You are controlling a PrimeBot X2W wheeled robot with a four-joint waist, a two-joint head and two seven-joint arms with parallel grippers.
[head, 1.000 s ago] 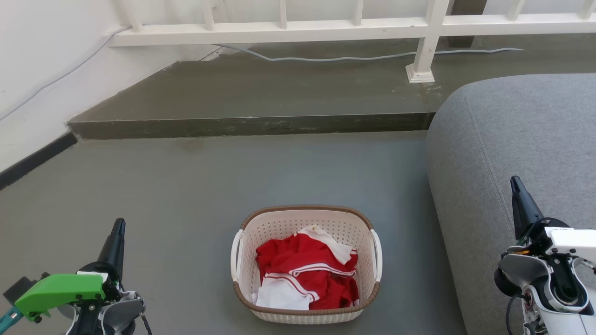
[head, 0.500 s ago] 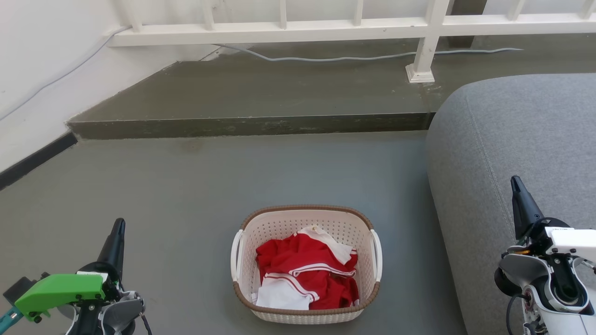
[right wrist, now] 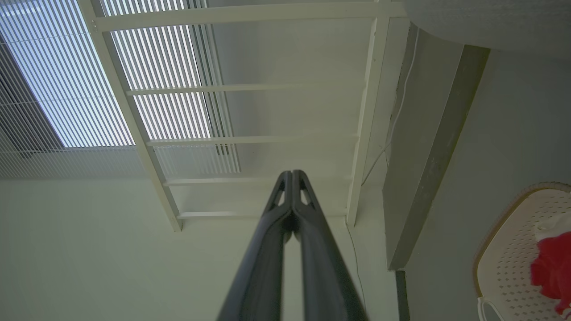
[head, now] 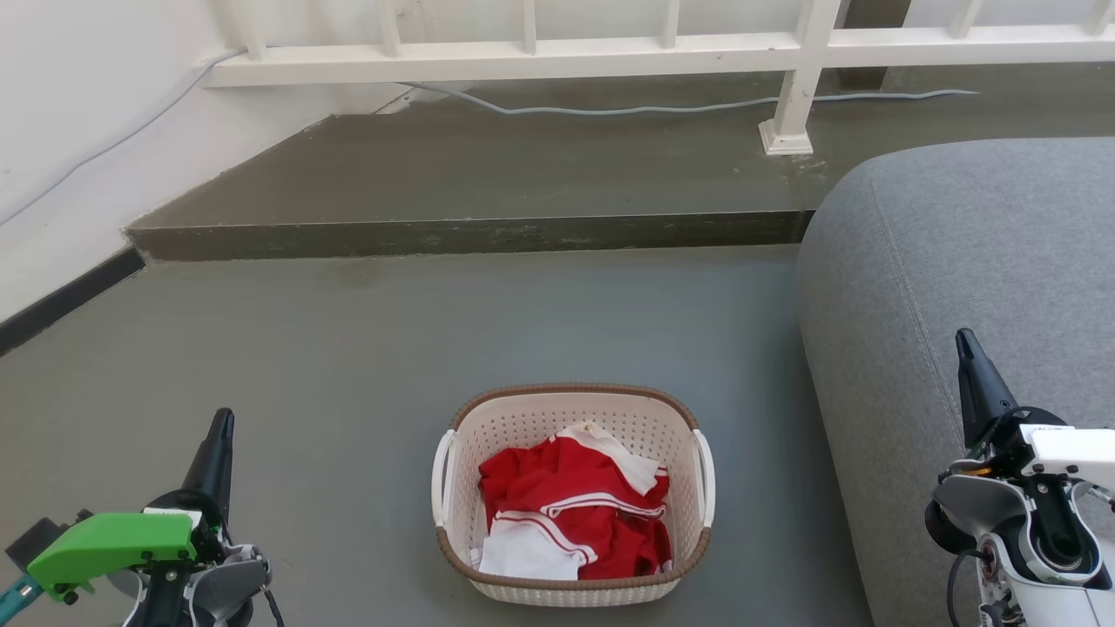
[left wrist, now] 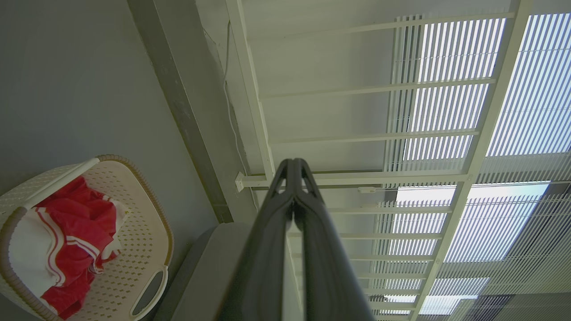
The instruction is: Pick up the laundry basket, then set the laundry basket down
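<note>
I am getting soft, even daylight on the head view, with the floor (head: pixel 348 348) lying matte and the laundry basket (head: pixel 571 594) casting only a faint shadow. On both wrist views the slatted window (left wrist: pixel 526 89) is blowing out to bluish white, a greenish cast is lying over the wall (right wrist: pixel 89 267), and the straight rails (left wrist: pixel 252 89) are bowing toward the edges.

I read the laundry basket (head: pixel 523 427) as matt perforated cream plastic with a brown woven-look rim (head: pixel 571 388), soft red-and-white cloth (head: pixel 575 518) inside, smooth matt grey floor (head: pixel 348 366), coarse grey fabric sofa (head: pixel 958 261) right.
</note>
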